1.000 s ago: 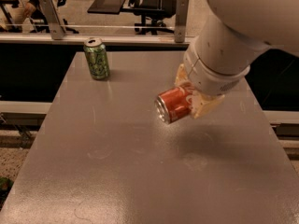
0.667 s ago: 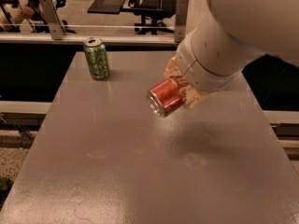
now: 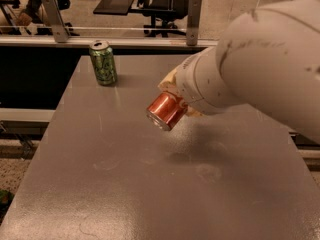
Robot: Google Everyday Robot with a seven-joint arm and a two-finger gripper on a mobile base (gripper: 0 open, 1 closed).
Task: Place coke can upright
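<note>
The coke can [image 3: 166,109] is red with a silver end facing down-left. It is held tilted in the air above the middle of the grey table [image 3: 125,184]. My gripper [image 3: 176,95] is shut on the can; its tan fingers show at the can's upper end, mostly hidden behind my large white arm [image 3: 260,69], which comes in from the right.
A green patterned can [image 3: 103,62] stands upright at the table's back left corner. A dark gap and a rail lie behind the table's far edge, with chairs beyond. The table's left edge drops to a lower ledge.
My arm has swung further to the left with the coke can, and the can has moved left over the table's middle. The green can has not moved.
</note>
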